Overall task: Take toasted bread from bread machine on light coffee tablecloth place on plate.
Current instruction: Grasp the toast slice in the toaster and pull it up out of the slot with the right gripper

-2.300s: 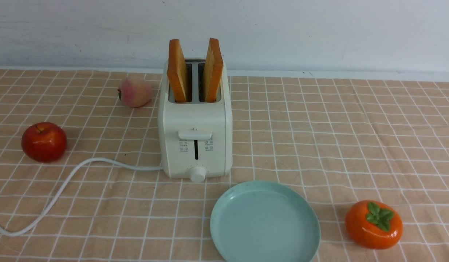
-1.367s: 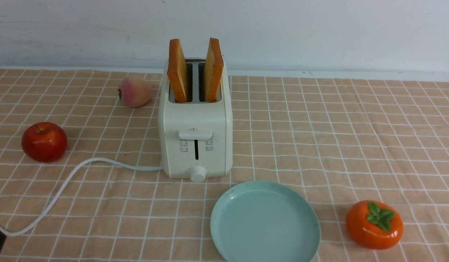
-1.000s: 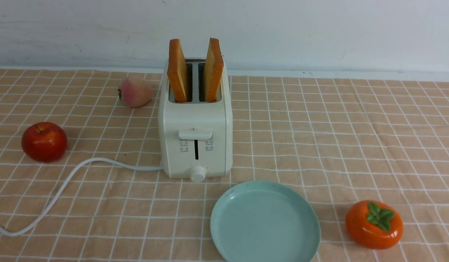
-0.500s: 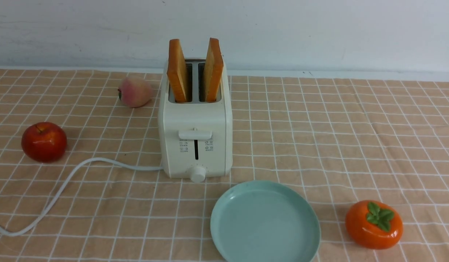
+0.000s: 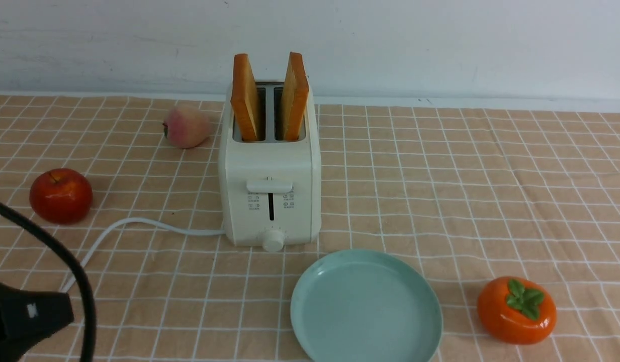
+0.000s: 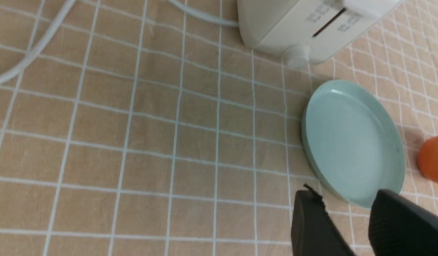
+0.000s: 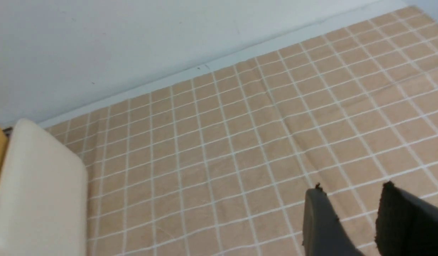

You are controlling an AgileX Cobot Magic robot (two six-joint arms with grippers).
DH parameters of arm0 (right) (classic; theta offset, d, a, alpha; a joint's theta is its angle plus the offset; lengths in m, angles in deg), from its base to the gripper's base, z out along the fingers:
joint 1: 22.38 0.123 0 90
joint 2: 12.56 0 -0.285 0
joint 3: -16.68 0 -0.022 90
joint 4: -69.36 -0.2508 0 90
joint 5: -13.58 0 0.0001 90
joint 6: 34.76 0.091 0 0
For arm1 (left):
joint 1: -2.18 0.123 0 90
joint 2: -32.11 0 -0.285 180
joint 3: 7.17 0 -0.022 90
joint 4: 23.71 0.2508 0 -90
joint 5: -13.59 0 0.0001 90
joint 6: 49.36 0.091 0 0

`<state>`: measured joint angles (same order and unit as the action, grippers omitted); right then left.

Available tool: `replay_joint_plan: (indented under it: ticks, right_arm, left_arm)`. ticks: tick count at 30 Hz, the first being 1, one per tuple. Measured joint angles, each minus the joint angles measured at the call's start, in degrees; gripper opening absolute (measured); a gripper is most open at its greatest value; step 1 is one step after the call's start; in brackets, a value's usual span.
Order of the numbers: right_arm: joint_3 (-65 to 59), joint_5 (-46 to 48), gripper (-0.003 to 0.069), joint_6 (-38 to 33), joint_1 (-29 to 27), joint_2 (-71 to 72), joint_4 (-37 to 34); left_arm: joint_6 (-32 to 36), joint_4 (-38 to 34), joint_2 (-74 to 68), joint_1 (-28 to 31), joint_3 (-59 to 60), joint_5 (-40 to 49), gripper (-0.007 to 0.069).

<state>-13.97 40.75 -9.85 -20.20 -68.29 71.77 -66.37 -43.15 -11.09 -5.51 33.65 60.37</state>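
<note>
Two slices of toasted bread (image 5: 246, 98) (image 5: 295, 95) stand upright in the slots of the cream-white bread machine (image 5: 269, 171) on the light coffee tablecloth (image 5: 465, 191). The pale mint-blue plate (image 5: 365, 306) lies bare in front of it, a little to the right. My left arm (image 5: 23, 317) shows at the bottom left of the front view. In the left wrist view my left gripper (image 6: 346, 201) is open and holds nothing, hovering over the cloth near the plate (image 6: 350, 142) and the bread machine (image 6: 304, 25). My right gripper (image 7: 352, 192) is open over bare cloth, apart from the bread machine (image 7: 37, 192).
A red apple (image 5: 61, 196) and a peach (image 5: 186, 127) lie left of the bread machine. An orange persimmon (image 5: 516, 310) sits right of the plate. The white cord (image 5: 139, 226) runs left across the cloth. A white wall closes the back.
My left arm, with its black cable, has come into the front view at the bottom left. The toast, bread machine, plate and fruit have not moved.
</note>
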Motion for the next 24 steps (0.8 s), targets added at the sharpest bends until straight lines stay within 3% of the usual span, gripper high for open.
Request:
replay_joint_plan:
  ticks: [4, 6, 7, 10, 11, 13, 16, 18, 20, 24]
  right_arm:
    - [0.00, 3.76, 0.0240, -6.54, 0.00, -4.58, -10.53]
    - [0.87, 9.12, 0.0240, -18.52, 0.00, -10.12, -23.21]
    - [1.02, 9.58, 0.0240, -18.52, 0.00, -10.62, -23.21]
    - [6.15, 19.02, 0.0240, -38.53, 0.00, -21.23, -43.45]
    - [6.54, 19.48, 0.0240, -39.55, 0.00, -21.81, -44.53]
    - [11.82, 23.20, 0.0240, -50.02, 1.33, -28.47, -55.30]
    - [20.10, 23.47, 0.0248, -54.29, 5.26, -35.25, -60.71]
    - [26.33, 22.73, 0.0260, -54.86, 8.64, -39.17, -60.45]
    - [31.45, 21.81, 0.0272, -53.88, 11.39, -42.13, -59.23]
    - [47.56, 18.95, 0.0332, -46.82, 18.77, -50.83, -49.14]
  left_arm:
    - [-0.06, -0.32, -1.96, 0.00, 0.00, 3.21, 0.0237]
    - [-0.06, -0.32, -2.97, 0.00, 0.00, 5.65, 0.0237]
    - [-0.06, -0.32, -2.97, 0.00, 0.00, 5.81, 0.0237]
    - [-0.06, -0.32, -3.17, 0.00, 0.00, 7.34, 0.0237]
    - [-0.06, -0.32, -3.17, 0.00, 0.00, 7.36, 0.0237]
    - [-0.06, -0.32, -3.21, 0.00, 0.00, 7.54, 0.0237]
    - [-0.06, -0.71, -3.21, -0.01, 0.00, 7.79, 0.0237]
    - [-0.06, -1.06, -3.21, -0.01, 0.00, 7.99, 0.0237]
    - [-0.06, -1.30, -3.21, -0.01, 0.00, 8.05, 0.0237]
    - [-0.06, -1.36, -3.21, -0.06, 0.00, 8.61, 0.0237]
